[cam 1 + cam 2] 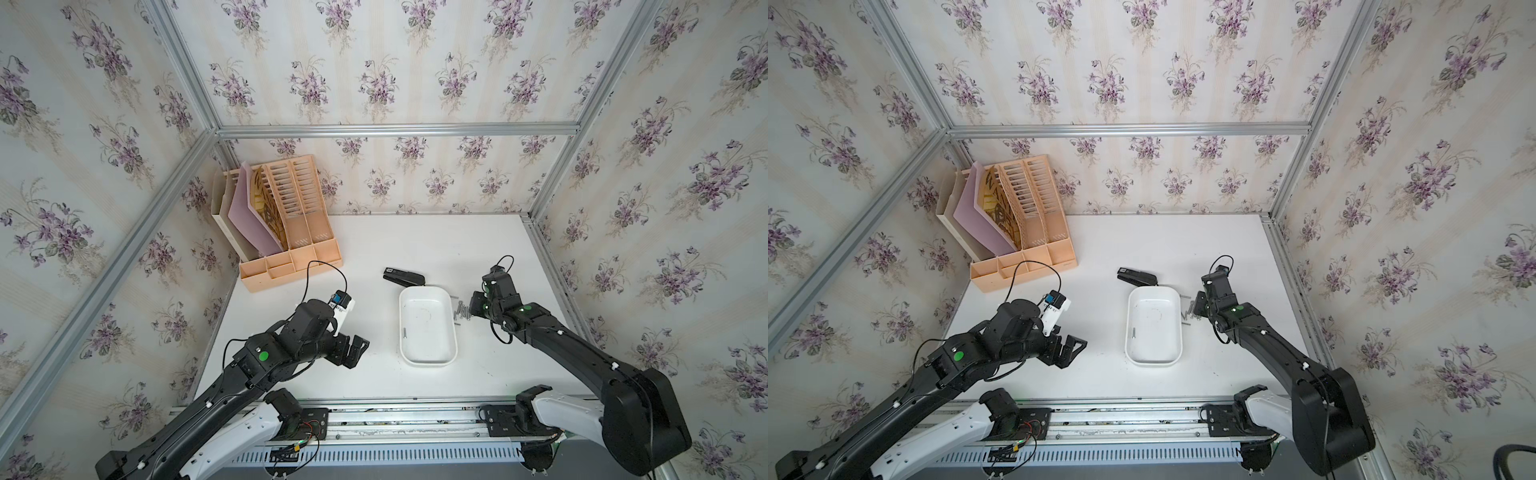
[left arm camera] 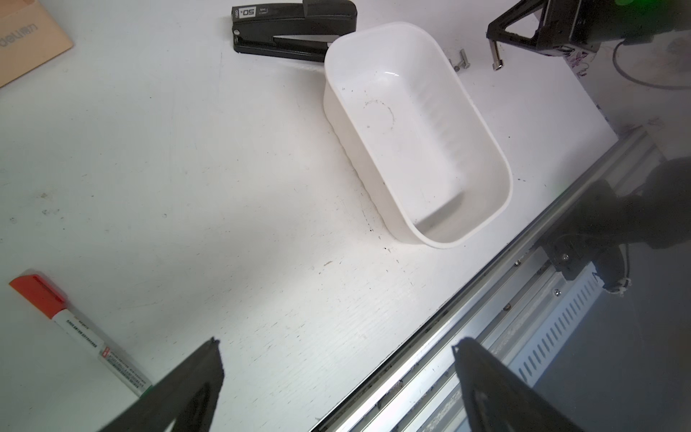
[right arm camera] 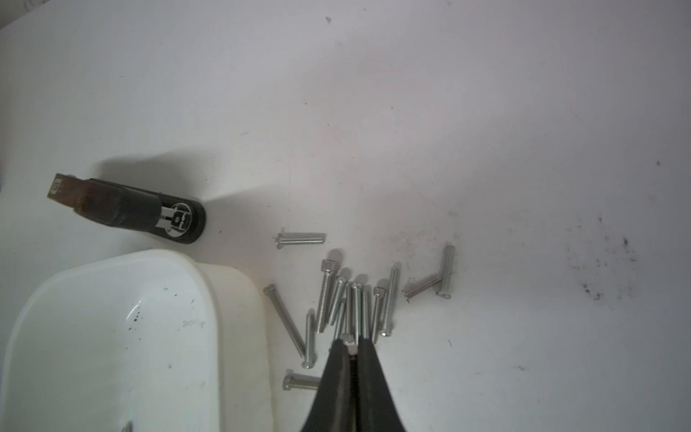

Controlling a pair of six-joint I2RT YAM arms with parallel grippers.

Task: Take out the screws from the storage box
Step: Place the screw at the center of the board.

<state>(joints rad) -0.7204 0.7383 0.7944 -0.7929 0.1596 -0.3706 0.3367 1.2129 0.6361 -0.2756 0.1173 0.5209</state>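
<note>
Screw (image 2: 496, 58) pinched by right fingers (image 3: 334, 377) above pile (image 3: 359, 299) on counter (image 1: 415, 249), just beside storage box (image 1: 428, 363); drop-off step judged in hand; release called for next; last screw (image 1: 404, 332) lying inside box; left fingers (image 2: 202, 366) spread.

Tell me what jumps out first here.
A pile of screws lies just outside the white storage box, on the right arm's side. The right gripper hangs over the pile, shut on one held screw. A lone screw lies inside the box.
</note>
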